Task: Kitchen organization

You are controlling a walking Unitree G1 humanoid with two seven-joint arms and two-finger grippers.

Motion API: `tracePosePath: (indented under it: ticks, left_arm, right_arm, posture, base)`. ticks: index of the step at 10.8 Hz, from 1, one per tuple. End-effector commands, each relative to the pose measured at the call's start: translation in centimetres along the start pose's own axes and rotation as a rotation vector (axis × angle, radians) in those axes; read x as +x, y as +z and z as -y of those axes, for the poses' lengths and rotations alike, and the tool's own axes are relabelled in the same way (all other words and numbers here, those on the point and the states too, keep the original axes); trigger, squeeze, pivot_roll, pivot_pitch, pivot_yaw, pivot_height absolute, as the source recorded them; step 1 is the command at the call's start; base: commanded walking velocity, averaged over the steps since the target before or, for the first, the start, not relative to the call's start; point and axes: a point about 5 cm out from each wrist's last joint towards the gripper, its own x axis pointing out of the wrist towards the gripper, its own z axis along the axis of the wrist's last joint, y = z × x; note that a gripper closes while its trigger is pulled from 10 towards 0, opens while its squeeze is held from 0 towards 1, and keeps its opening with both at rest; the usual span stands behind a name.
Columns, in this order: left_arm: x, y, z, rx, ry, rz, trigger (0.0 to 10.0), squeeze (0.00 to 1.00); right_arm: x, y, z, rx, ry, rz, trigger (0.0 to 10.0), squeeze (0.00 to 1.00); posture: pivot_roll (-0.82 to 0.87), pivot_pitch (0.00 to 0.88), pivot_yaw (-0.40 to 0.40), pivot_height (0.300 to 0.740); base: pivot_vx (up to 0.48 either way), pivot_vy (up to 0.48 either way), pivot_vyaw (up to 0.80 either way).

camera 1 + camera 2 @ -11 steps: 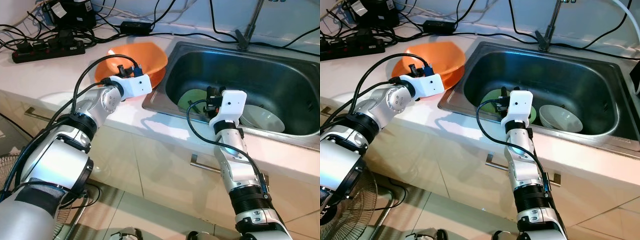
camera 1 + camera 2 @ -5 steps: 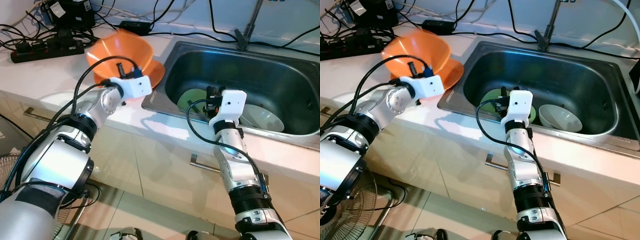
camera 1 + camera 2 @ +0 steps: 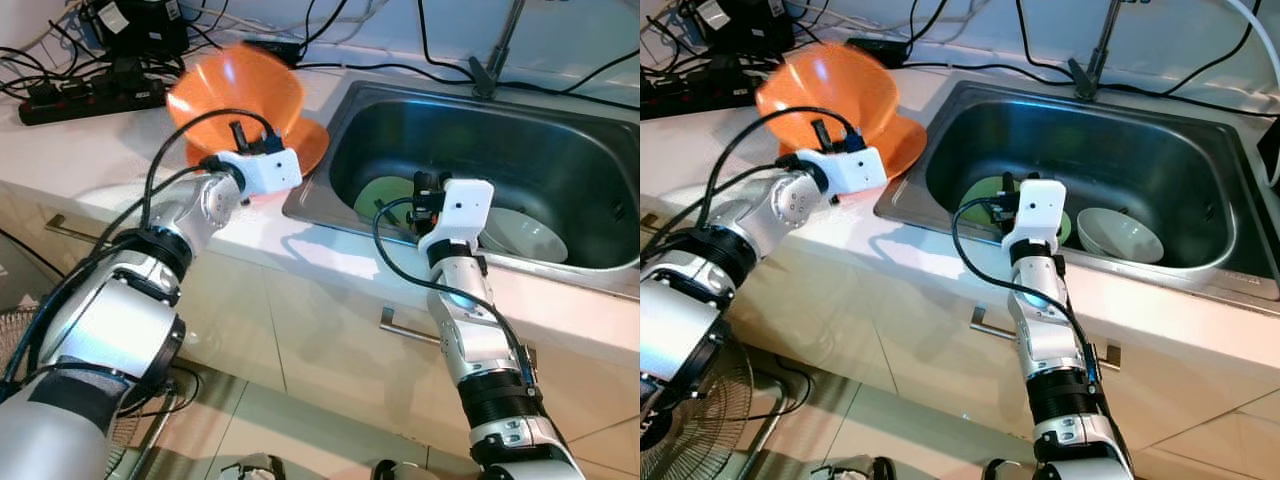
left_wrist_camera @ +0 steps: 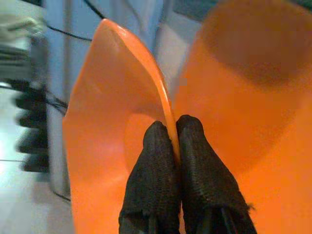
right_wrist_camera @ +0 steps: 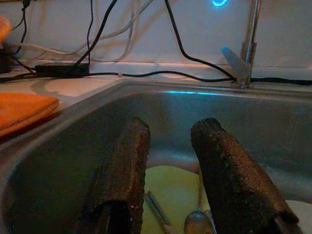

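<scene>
My left gripper (image 4: 174, 127) is shut on the rim of an orange bowl (image 3: 235, 88), which is lifted off the counter and tilted up on edge. A second orange bowl (image 3: 312, 145) lies on the counter below it, beside the sink. My right gripper (image 5: 170, 129) hangs open over the steel sink (image 3: 330, 215), well above a green plate (image 3: 385, 195) that carries a spoon (image 5: 197, 222) and other utensils. Nothing sits between its fingers. A white bowl (image 3: 530, 235) rests in the sink next to the plate.
A black power strip (image 3: 90, 100) and a tangle of cables lie along the back of the white counter. The faucet (image 3: 500, 50) rises behind the sink. Cabinet fronts with a handle (image 3: 405, 330) are below the counter edge.
The left gripper has raised the upper orange bowl off the one beneath and tipped it up toward vertical. The right arm has stayed still above the sink.
</scene>
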Motion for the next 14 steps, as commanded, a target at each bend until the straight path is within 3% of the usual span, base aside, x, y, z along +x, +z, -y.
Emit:
tracePosePath:
  ticks: [1,2,3,4,7,11,12,14]
  left_arm:
    - [0.6,2.1,-3.6,0.053,0.146,0.104,4.8,0.00]
    - [0.5,3.6,-3.9,0.046,0.193,0.186,10.0,0.00]
    - [0.5,4.6,-3.2,0.029,0.193,0.239,10.0,0.00]
    - [0.4,5.3,-2.0,0.015,0.168,0.265,10.0,0.00]
    - [-0.1,6.7,0.9,-0.022,0.107,0.322,10.0,0.00]
    - [-0.4,6.6,1.5,-0.014,0.096,0.319,10.0,0.00]
    - [-0.5,6.8,1.5,-0.005,0.094,0.326,10.0,0.00]
    - [-0.5,7.4,1.6,0.021,0.085,0.350,10.0,0.00]
  right_arm:
    - [0.2,-0.2,0.5,0.006,-0.022,-0.020,10.0,0.00]
    - [0.4,0.0,0.6,0.001,-0.022,-0.014,10.0,0.00]
    - [0.6,0.2,0.6,-0.001,-0.018,-0.007,10.0,0.00]
    - [0.9,0.6,0.5,0.012,-0.012,0.009,10.0,1.00]
    - [2.1,3.5,0.7,0.052,0.015,0.089,10.0,1.00]
    - [3.0,6.1,0.1,0.261,0.065,0.099,10.0,1.00]
    - [3.2,7.2,-0.2,0.361,0.104,0.097,10.0,0.00]
    - [3.5,8.5,-1.0,0.464,0.147,0.089,10.0,0.00]
  posture:
    - [0.06,0.069,0.042,0.740]
    - [0.06,0.072,0.039,0.740]
    - [0.06,0.075,0.038,0.740]
    - [0.06,0.077,0.035,0.740]
    - [0.05,0.090,0.035,0.740]
    - [0.05,0.100,0.032,0.740]
    - [0.04,0.103,0.032,0.740]
    - [0.04,0.105,0.030,0.740]
  base:
    - [0.000,0.000,0.00]
    - [0.000,0.000,0.00]
    - [0.000,0.000,0.00]
    - [0.000,0.000,0.00]
    - [0.000,0.000,0.00]
    - [0.000,0.000,0.00]
    - [0.000,0.000,0.00]
    - [0.000,0.000,0.00]
